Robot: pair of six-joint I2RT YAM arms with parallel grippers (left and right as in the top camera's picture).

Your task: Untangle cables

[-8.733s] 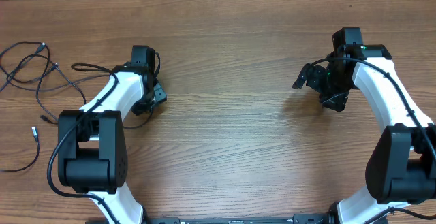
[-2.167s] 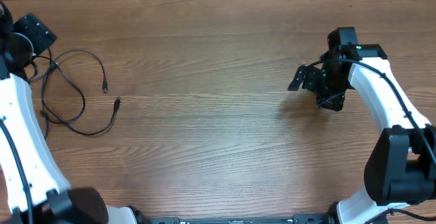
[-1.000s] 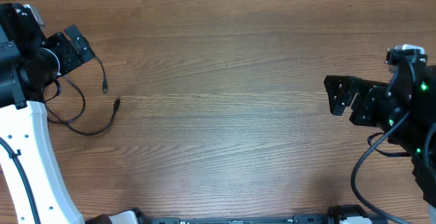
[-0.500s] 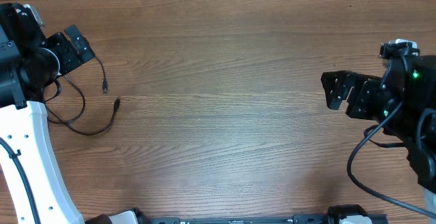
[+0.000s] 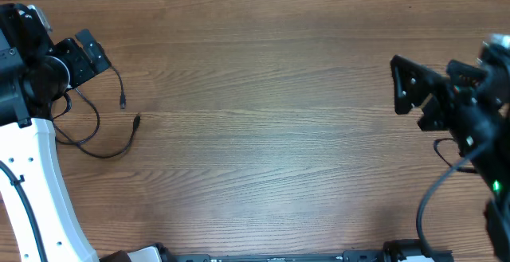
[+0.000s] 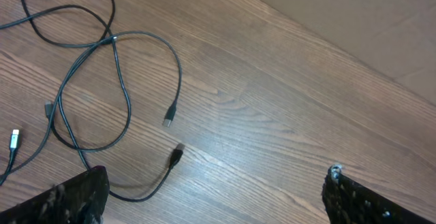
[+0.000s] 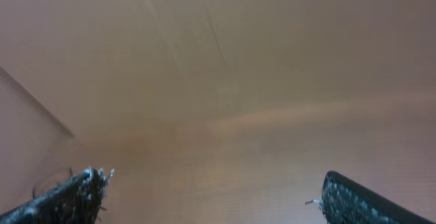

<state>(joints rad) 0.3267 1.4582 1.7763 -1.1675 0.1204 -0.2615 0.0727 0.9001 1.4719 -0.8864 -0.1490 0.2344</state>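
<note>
The cables (image 6: 169, 118) are lying in loose loops on the bench (image 5: 255, 134), just beside the left gripper (image 5: 82, 55), whose jaws are standing wide open. Well apart from the left gripper, the right gripper (image 5: 418, 99) is hovering, its jaws spread wide and gripping nothing.

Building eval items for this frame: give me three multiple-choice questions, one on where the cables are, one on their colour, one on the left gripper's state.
1. Seen from overhead, the cables lie:
A) in the centre
B) on the left, by the left gripper
C) at the right edge

2. The cables are:
A) red
B) yellow
C) black

3. The left gripper is:
A) open, empty
B) shut on a cable
C) shut, empty

Key:
1 B, the loops sit right beside that gripper.
2 C, both views show thin black cords.
3 A, its wrist view shows the fingers wide apart with nothing between them.
</note>
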